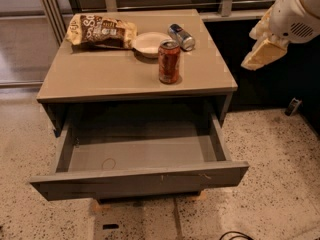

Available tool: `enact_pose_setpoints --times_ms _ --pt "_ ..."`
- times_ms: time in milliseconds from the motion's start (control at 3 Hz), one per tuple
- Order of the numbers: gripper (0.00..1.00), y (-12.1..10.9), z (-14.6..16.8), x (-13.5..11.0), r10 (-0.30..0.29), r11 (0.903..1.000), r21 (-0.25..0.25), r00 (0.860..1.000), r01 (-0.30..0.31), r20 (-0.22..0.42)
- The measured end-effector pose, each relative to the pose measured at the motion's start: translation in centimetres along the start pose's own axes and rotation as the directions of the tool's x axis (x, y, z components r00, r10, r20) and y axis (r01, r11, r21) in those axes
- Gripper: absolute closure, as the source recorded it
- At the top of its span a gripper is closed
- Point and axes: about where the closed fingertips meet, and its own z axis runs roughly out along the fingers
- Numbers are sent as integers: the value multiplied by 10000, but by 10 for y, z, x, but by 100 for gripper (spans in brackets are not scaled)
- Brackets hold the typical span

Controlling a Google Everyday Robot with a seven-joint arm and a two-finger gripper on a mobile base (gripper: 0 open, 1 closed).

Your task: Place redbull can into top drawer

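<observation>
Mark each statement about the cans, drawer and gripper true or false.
1. The redbull can lies on its side on the table. True.
2. The top drawer is closed. False: it is pulled open, with no can in it.
3. The gripper is on the redbull can. False: it hangs beyond the table's right edge, apart from the can.
4. The orange-red soda can stands upright. True.
5. The chip bag lies in the drawer. False: it lies at the table's back left.
</observation>
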Motion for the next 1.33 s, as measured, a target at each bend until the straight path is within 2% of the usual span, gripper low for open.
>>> enact_pose_setpoints --times_ms 333,667,1000,1333 --pt "80 -5 1 -3 -6 9998 193 9999 3 122" --pt "100 -5 1 -3 -4 9998 194 9999 2 122" --pt "100 -14 13 -8 392 9986 350 9992 -395 95" --pt "100 -46 49 -18 1124 9903 805 9935 -1133 162"
